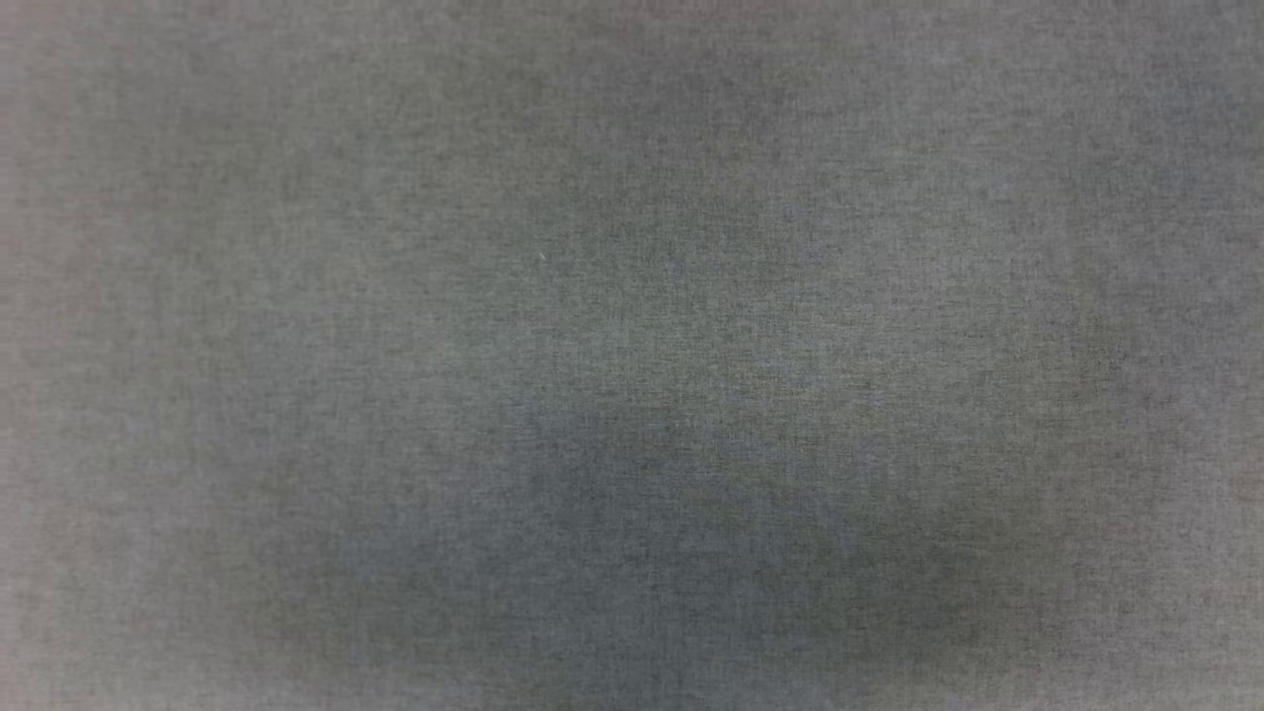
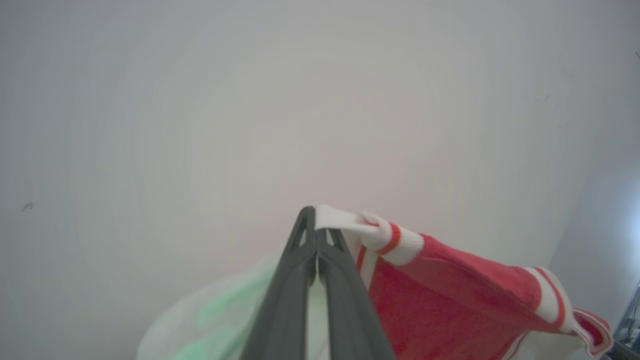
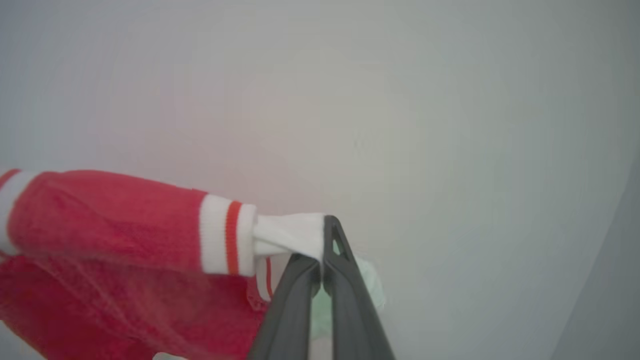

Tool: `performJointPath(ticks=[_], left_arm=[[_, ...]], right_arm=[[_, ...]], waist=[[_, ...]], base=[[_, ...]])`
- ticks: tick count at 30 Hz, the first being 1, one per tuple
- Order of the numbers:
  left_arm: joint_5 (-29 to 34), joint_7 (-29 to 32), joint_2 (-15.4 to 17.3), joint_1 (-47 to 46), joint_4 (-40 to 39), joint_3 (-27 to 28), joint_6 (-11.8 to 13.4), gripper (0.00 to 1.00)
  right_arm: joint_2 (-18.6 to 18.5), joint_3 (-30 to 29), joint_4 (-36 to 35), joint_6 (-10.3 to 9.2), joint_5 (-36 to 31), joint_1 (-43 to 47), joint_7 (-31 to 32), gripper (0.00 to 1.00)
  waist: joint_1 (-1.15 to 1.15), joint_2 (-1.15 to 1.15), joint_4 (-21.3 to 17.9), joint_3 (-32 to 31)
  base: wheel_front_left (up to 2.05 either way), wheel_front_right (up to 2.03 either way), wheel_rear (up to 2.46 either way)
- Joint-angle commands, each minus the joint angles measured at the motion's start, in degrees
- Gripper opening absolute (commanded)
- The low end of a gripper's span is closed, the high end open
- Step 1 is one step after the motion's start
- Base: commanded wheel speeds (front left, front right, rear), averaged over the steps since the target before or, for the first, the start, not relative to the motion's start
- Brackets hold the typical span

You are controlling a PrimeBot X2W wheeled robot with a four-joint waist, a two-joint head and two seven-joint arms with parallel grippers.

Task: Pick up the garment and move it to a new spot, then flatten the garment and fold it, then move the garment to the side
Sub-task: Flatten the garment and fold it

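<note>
Left tool (image 2: 314, 216) clenched, tips pinching white trim edge of garment (image 2: 440, 295). Red body hangs off to right of tool in its wrist view. Right tool (image 3: 326, 227) clenched likewise on white cuff, with cloth spreading left of it.

No writing, number, brand or sign can be read anywhere. The visible part of the shirt (image 2: 440, 300) bears only red and white stripes, no lettering.
</note>
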Motion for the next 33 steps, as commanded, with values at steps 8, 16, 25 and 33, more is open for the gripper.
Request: performJointPath(ticks=[8,16,25,33], left_arm=[[-1.93,-0.14,3.86,19.87,-14.84,-2.02,-0.08,0.0],[-5.05,-0.17,10.39,43.74,-29.44,-0.46,-0.07,0.0],[-3.62,-0.17,13.72,65.93,-39.84,6.34,-0.01,0.0],[0.85,-0.18,15.54,84.87,-50.2,10.3,-0.01,0.0]], right_arm=[[-8.42,6.24,-10.59,-0.07,2.92,14.6,5.03,0.0],[-20.64,9.99,-29.86,-0.08,8.18,33.06,10.11,0.0],[-30.28,7.36,-45.43,-0.08,12.57,51.7,11.54,0.0],[-35.99,5.25,-54.61,-0.08,14.28,67.13,13.5,0.0]], waist=[[0.0,0.0,0.72,-3.35],[0.0,0.0,1.17,-7.65],[0.0,0.0,1.08,-11.81],[0.0,0.0,1.08,-15.37]], base=[[0.0,0.0,0.0],[0.0,0.0,0.0],[0.0,0.0,0.0],[0.0,0.0,0.0]])
